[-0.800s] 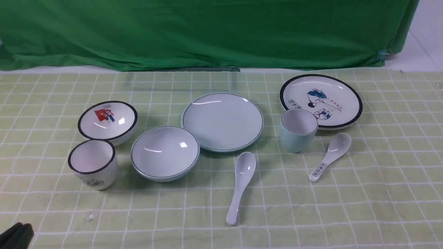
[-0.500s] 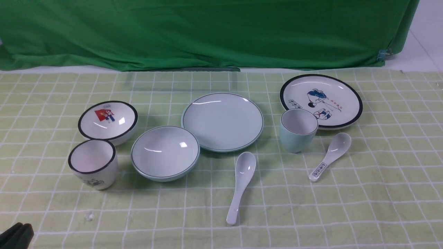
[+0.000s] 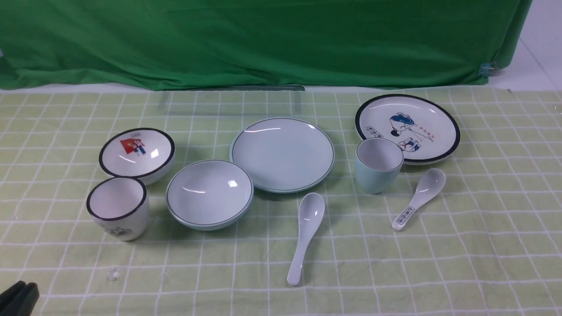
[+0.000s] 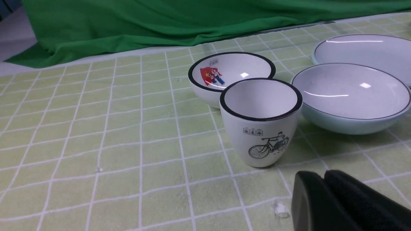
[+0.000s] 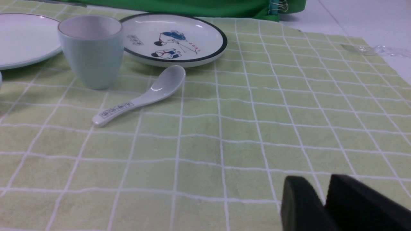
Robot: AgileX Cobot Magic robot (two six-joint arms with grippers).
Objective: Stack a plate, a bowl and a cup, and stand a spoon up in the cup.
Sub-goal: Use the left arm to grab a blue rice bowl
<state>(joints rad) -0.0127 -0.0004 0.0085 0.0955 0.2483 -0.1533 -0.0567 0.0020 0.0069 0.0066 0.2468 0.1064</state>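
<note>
Green-checked cloth (image 3: pixel 439 263), plate (image 3: pixel 282 154), bowl (image 3: pixel 209 193), cup (image 3: pixel 378 166) and spoon (image 3: pixel 305 232) unstacked on it, left gripper (image 4: pixel 322 176) pressed together and right gripper (image 5: pixel 325 186) part open.

The left gripper (image 4: pixel 321 178) and right gripper (image 5: pixel 322 189) are edge-cropped, the left closed, the right part open.

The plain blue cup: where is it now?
In the front view the cup stands right of centre, between the pale blue plate and the printed spoon, in front of the cartoon plate.
</note>
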